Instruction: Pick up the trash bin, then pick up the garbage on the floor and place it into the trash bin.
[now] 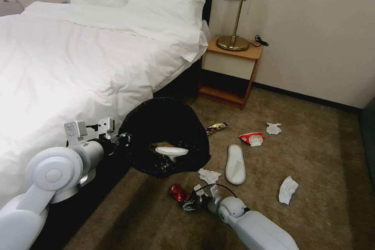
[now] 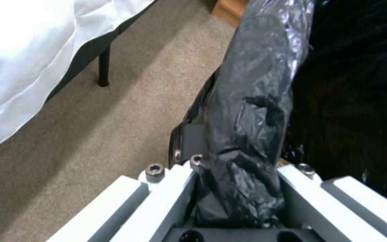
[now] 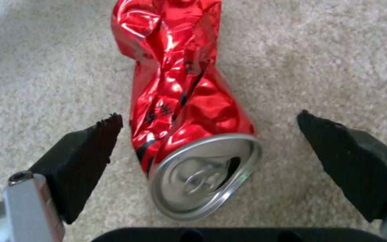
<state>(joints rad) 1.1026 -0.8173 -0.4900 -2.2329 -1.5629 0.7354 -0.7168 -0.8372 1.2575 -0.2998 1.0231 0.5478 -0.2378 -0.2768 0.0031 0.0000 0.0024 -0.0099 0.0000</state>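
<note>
Bare carpet [image 3: 337,60] lies on both sides of the crushed red can [image 3: 180,101], between the right gripper's [image 3: 209,141] spread pads. In the head view, the trash bin [image 1: 164,125] hangs just above, the bed [image 1: 58,66] walls off the left.

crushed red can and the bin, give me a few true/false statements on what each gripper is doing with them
1. The right gripper is shut on the crushed red can. False: its fingers stand open on either side, apart from the can.
2. The can lies on the carpet. True.
3. The left gripper is clamped on the rim of the trash bin. True.
4. The bin holds nothing. False: a white slipper lies inside.
5. Another white slipper lies on the carpet. True.
</note>
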